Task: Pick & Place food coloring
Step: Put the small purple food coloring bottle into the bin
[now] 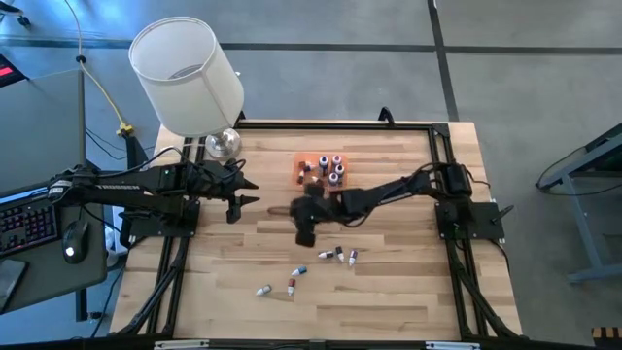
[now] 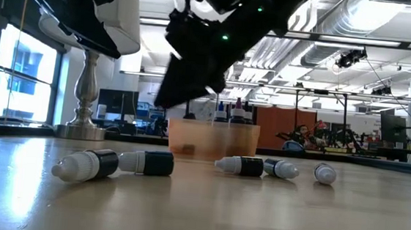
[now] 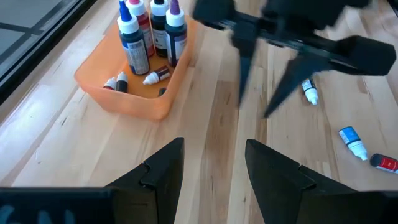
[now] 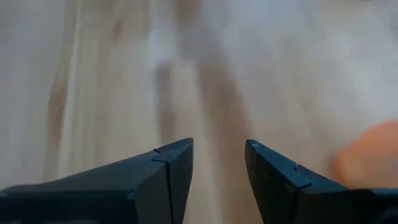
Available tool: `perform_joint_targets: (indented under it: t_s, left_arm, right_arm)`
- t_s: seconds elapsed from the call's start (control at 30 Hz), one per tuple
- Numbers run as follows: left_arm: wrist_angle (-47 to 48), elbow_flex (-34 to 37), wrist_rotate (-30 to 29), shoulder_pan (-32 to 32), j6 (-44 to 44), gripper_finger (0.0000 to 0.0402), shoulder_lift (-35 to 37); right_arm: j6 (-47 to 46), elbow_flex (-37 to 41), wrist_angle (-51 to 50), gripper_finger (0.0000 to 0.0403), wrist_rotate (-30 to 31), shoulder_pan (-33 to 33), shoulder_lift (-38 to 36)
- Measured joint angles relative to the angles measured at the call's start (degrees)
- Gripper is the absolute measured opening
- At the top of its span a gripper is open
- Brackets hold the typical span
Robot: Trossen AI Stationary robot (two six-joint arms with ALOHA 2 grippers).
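Several small white-capped food coloring bottles stand or lie in the orange tray [image 1: 303, 163] [image 3: 134, 99]. More bottles lie on their sides on the wood nearer the near edge [image 1: 339, 256] [image 1: 291, 284], and they show lying flat in the low view [image 2: 113, 163] [image 2: 256, 166]. My right gripper [image 1: 304, 233] [image 3: 254, 111] [image 4: 217, 155] hangs open above bare table, between the tray and the loose bottles, and holds nothing. My left gripper [image 1: 245, 201] [image 3: 214, 168] is open and empty, to the left of the tray.
A table lamp with a white shade [image 1: 187, 76] and a silver foot [image 1: 223, 144] stands at the far left corner. A black frame [image 1: 437, 136] runs along the table's edges. Bare wood lies between the tray and the loose bottles.
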State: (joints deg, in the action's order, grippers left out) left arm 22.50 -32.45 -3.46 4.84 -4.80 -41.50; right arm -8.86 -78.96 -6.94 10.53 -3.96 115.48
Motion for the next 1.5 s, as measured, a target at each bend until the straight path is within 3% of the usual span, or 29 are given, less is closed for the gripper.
perform_joint_targets:
  t_s: [0.13,0.27,0.47,0.67,1.17,1.5]
  left_arm:
    - [0.00,0.00,0.00,0.00,0.00,0.0168,0.00]
    - [0.02,0.00,0.00,0.00,0.00,0.0168,0.00]
    - [0.06,-0.01,0.04,0.02,0.00,0.0168,0.00]
    - [0.08,-0.02,0.04,0.02,0.00,0.0168,0.00]
    - [0.09,-0.02,0.02,0.01,0.00,0.0168,0.00]
    - [0.11,-0.02,0.02,0.00,0.00,0.0168,0.00]
  right_arm:
    - [-0.87,0.00,-9.31,0.0138,0.50,-2.62,0.00]
    - [-8.90,0.02,-15.97,0.0138,2.70,-4.27,-0.60]
    - [-22.93,-2.21,-26.48,0.0135,-3.62,-5.40,-4.58]
    - [-26.91,-2.40,-40.07,0.0133,-10.46,-8.39,-5.57]
    - [-4.42,3.10,-41.99,0.0133,-11.37,-17.04,-5.51]
    - [8.87,9.56,-36.12,0.0133,1.30,-17.95,-5.42]
